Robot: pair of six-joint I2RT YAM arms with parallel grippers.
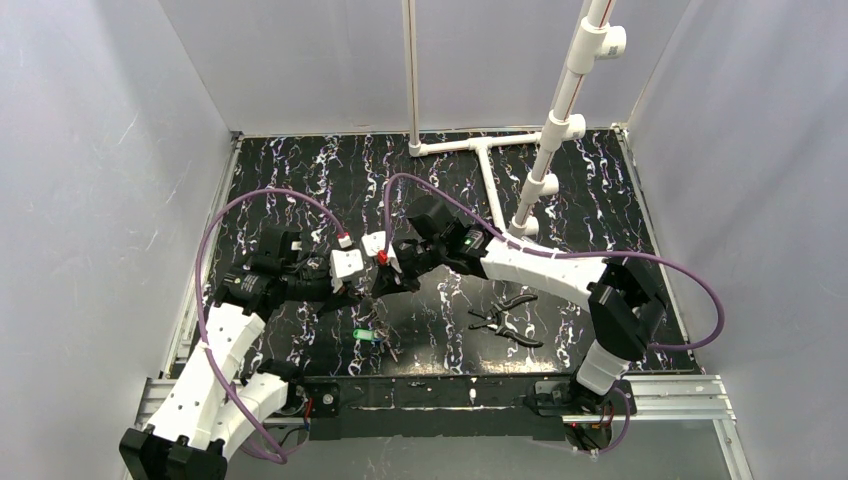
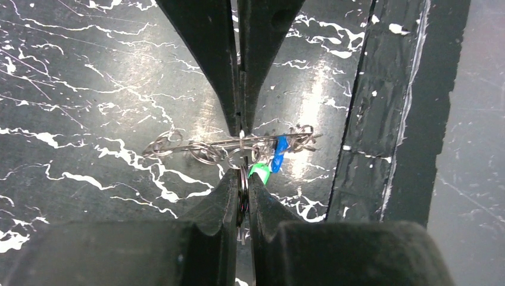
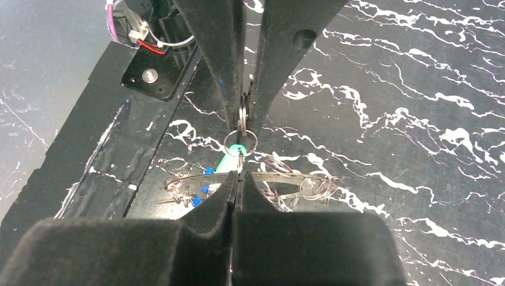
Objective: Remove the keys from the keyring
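I work in a robotics lab test cell, not a home or a shop. Plain pale panels (image 1: pixel 100 200) box me in on three sides. The table (image 1: pixel 300 170) wears a black marbled sheet. My left arm (image 1: pixel 215 350) and right arm (image 1: pixel 540 265) are bolted to bare aluminium rail (image 1: pixel 660 395) at the near edge, and purple cables (image 1: pixel 212 230) loop loose over them. A white plastic pipe frame (image 1: pixel 480 150) sits at the back with a jointed mast (image 1: pixel 562 110) rising from it.

left claw (image 1: pixel 362 289), right claw (image 1: pixel 386 279), tips meeting, pliers (image 1: pixel 505 319) nearby
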